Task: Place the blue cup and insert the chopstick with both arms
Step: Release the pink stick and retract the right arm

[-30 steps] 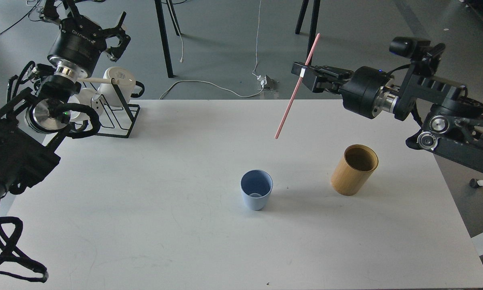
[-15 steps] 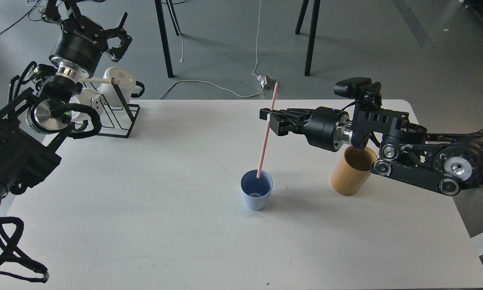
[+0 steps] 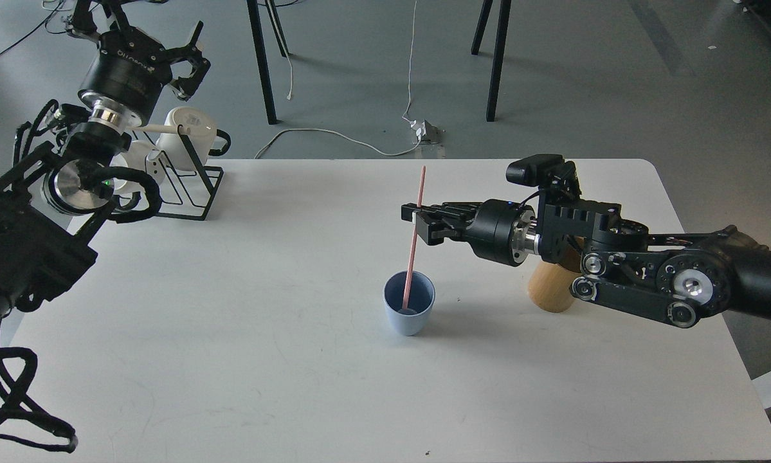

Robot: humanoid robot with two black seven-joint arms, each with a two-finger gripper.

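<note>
The light-blue cup [image 3: 409,311] stands upright near the middle of the white table [image 3: 263,360]. The pink chopstick [image 3: 415,233] stands nearly upright with its lower end down inside the cup, near the bottom. My right gripper [image 3: 416,221] comes in from the right and is shut on the chopstick about halfway up, just above the cup. My left gripper [image 3: 182,61] is raised at the far left, above the mug rack, open and empty.
A tan bamboo cylinder [image 3: 550,287] stands right of the cup, partly hidden behind my right arm. A black wire rack [image 3: 186,186] with white mugs [image 3: 189,128] sits at the table's back left. Chair legs and cables lie on the floor beyond.
My right gripper has moved down and to the left with the chopstick. The stick's lower end went from above the table into the blue cup. The left arm has not moved.
</note>
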